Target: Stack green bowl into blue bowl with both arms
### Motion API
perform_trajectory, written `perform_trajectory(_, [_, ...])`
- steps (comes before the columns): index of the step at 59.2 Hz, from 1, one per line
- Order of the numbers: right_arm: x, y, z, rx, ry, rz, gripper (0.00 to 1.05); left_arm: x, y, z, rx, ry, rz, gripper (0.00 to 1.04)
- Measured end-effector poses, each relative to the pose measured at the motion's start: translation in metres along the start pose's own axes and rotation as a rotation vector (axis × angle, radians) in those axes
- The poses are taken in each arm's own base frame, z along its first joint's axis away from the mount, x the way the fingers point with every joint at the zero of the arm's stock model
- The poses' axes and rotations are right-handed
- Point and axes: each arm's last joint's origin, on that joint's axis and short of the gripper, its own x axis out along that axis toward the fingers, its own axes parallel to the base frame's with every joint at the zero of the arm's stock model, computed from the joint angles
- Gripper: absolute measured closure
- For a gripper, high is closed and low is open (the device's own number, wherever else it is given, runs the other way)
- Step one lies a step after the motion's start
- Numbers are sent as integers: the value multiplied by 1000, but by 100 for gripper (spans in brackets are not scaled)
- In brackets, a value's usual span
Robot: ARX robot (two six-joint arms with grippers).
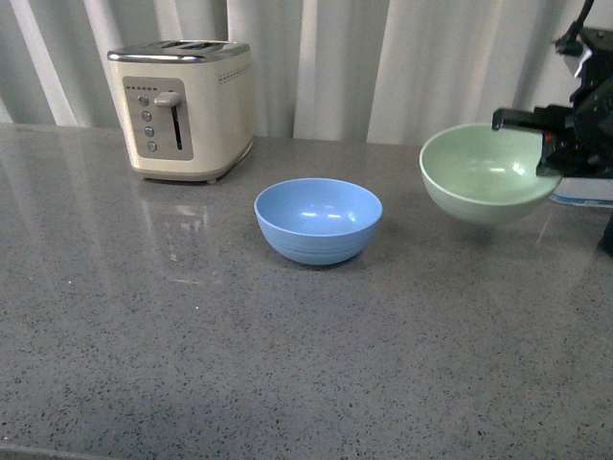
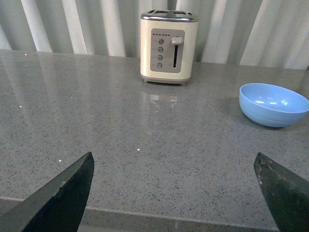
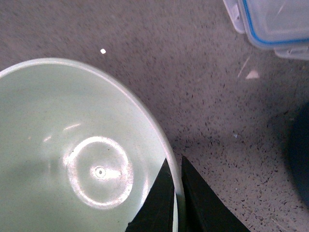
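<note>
The right hand [image 1: 549, 153] pinches the green bowl [image 1: 479, 177] by its rim, raised off the worktop [image 1: 192, 335], well right of the blue bowl [image 1: 318, 218]. The left hand [image 2: 174, 159] hangs spread, empty. To my eye it's mid-carry: next, bring it across, centre it, lower gently.

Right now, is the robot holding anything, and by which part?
Yes: the right gripper pinches the green bowl by its rim, one finger inside, one outside. The left gripper is open, empty.

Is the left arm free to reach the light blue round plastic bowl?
Probably yes: the open left claw has only speckled grey countertop between it and the light blue round plastic bowl.
</note>
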Motion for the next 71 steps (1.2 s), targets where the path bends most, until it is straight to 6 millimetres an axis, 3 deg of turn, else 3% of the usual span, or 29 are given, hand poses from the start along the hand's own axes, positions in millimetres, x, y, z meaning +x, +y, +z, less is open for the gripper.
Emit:
perform_trajectory(12, [-17,38,7,-22,-51,134,103,0,0,0,0,0,0,7])
perform_trajectory(19, [-12,81,4,-47,-63,220,103,0,0,0,0,0,0,7])
perform_trajectory(26, [1,104,-2,-60,-38,248,103,0,0,0,0,0,0,7])
perform_trajectory(39, [29,120,-18,-79,21,219,103,0,0,0,0,0,0,7])
perform_trajectory(47, [36,123,-24,-88,45,209,103,0,0,0,0,0,0,7])
perform_trajectory(55, [33,125,-23,-88,35,223,83,0,0,0,0,0,0,7])
perform_trajectory(63, [17,121,-16,-72,0,275,64,0,0,0,0,0,0,7])
perform_trajectory(71, [-31,94,1,3,-207,357,39,0,0,0,0,0,0,7])
